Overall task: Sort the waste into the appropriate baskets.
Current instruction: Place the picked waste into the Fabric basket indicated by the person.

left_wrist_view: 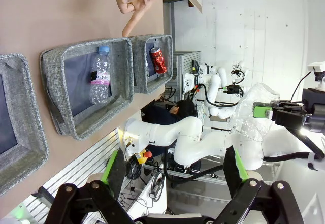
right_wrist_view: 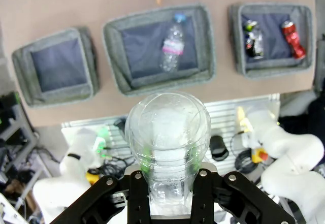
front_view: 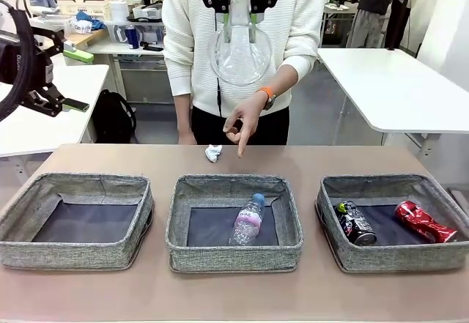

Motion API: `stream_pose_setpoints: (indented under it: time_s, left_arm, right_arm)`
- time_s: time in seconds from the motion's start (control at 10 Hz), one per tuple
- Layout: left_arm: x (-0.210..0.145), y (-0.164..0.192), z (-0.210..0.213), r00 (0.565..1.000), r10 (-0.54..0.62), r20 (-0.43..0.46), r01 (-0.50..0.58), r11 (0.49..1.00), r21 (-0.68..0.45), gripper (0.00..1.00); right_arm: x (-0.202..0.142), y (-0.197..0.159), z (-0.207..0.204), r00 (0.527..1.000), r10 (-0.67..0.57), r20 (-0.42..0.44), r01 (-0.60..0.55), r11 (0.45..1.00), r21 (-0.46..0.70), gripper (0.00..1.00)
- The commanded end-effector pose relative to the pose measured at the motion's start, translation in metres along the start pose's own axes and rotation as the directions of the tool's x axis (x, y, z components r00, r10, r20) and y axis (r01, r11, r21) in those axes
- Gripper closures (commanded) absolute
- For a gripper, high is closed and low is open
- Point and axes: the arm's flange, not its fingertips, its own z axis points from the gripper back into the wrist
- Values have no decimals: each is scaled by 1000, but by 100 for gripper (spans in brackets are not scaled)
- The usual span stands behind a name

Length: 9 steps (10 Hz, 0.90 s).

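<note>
Right gripper (front_view: 239, 21) raised high over the table, jaws clamped on crumpled clear plastic (front_view: 240, 53), plastic hanging below fingertips, in line with middle basket (front_view: 234, 248), well apart from it, left gripper (front_view: 75, 81) spread wide, empty, beyond table's left edge.

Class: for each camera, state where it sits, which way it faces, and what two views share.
Front: robot's side, facing the person across the table; right gripper up top, shut on crumpled clear plastic.
Left wrist: raised, rolled sideways, facing table and robot base; open left gripper below.
Right wrist: high, looking down on the baskets; jaws clamp the plastic.
Shared: the bottle, in all three.
</note>
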Motion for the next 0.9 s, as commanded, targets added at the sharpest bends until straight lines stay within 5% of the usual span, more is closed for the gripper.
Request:
stream_pose_setpoints:
  time_s: [0.0, 0.3, 0.8]
  left_arm:
    - [-2, -3, 2, 1000, -2, -2, 2, 1000, -2, 0]
    - [-2, -3, 2, 1000, -2, -2, 2, 1000, -2, 0]
    - [-2, -3, 2, 1000, -2, -2, 2, 1000, -2, 0]
  right_arm:
    - [-1, 0, 1, 1000, -3, 2, 3, 1000, 3, 69]
    - [-8, -2, -17, 999, 38, 39, -37, 999, -3, 69]
    - [-81, -38, -148, 990, 12, 139, -29, 992, 121, 69]
